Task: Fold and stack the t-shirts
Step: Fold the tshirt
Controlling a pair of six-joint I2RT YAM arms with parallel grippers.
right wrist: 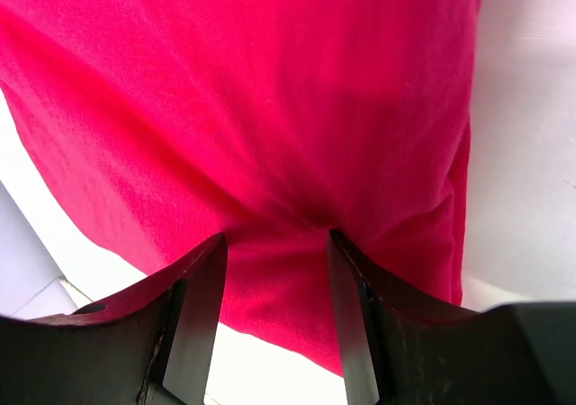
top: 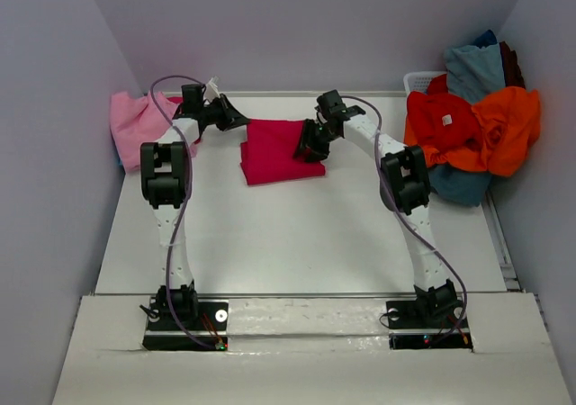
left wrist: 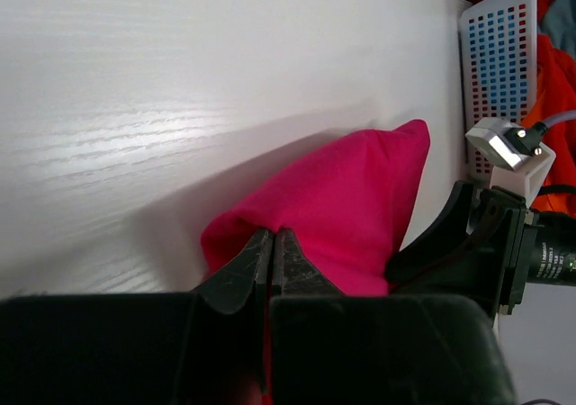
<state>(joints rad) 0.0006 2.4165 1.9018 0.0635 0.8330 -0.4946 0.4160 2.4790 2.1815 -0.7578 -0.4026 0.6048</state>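
Top view first: the crimson t-shirt [top: 274, 153] is lying folded at the far middle of the tabletop [top: 297, 234], with the left gripper [top: 238, 117] working its far-left corner and the right gripper [top: 310, 146] sitting on its right edge. Left wrist view: that gripper [left wrist: 273, 243] is pinching a shirt [left wrist: 351, 198] corner, pressed tight. Right wrist view: the gripper [right wrist: 274, 252] is standing half spread, straddling a pucker of cloth [right wrist: 270, 108]. It's looking soft, light and floppy, so I'd be grabbing edges through all layers.
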